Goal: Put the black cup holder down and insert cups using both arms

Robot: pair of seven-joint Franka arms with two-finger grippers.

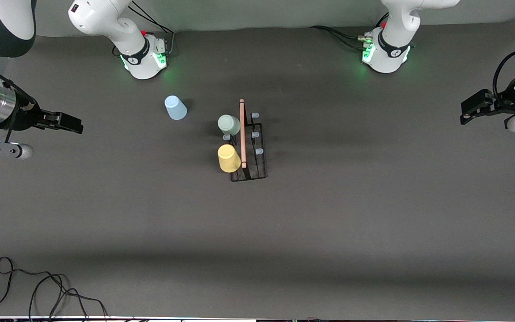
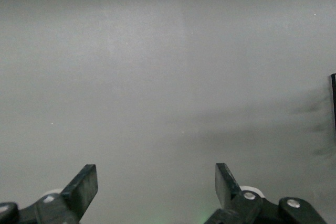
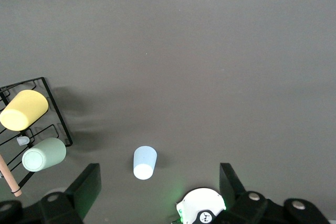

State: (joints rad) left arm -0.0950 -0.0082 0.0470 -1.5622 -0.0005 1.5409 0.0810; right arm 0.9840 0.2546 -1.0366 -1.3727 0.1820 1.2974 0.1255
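Starting from the right arm's end of the table, the right gripper (image 1: 72,124) is hanging in the air over bare table, its fingers (image 3: 86,182) spread wide and gripping nothing. The blue cup (image 1: 175,108) is standing upside down on the table, apart from the rack and toward the right arm's base.

At mid-table the rack (image 1: 249,150) is sitting upright, its wooden handle (image 1: 242,133) running away from the front camera. The mint cup (image 1: 229,124) and the yellow cup (image 1: 229,158) are already sitting on prongs along the side facing the right arm, the yellow one nearer the camera. One prong on that side, between the two cups, and the three prongs (image 1: 255,133) on the other side are showing bare.

At the other end, the left gripper (image 1: 474,107) is waiting above the table with fingers (image 2: 84,184) released and empty.

The rack appears placed and two cups seated, so the step in hand is probably the blue cup (the only one loose). That calls for the right arm, the closer one, to come down over it, close on its sides, lift, tilt and slip it mouth-first onto a free prong without knocking its neighbours.
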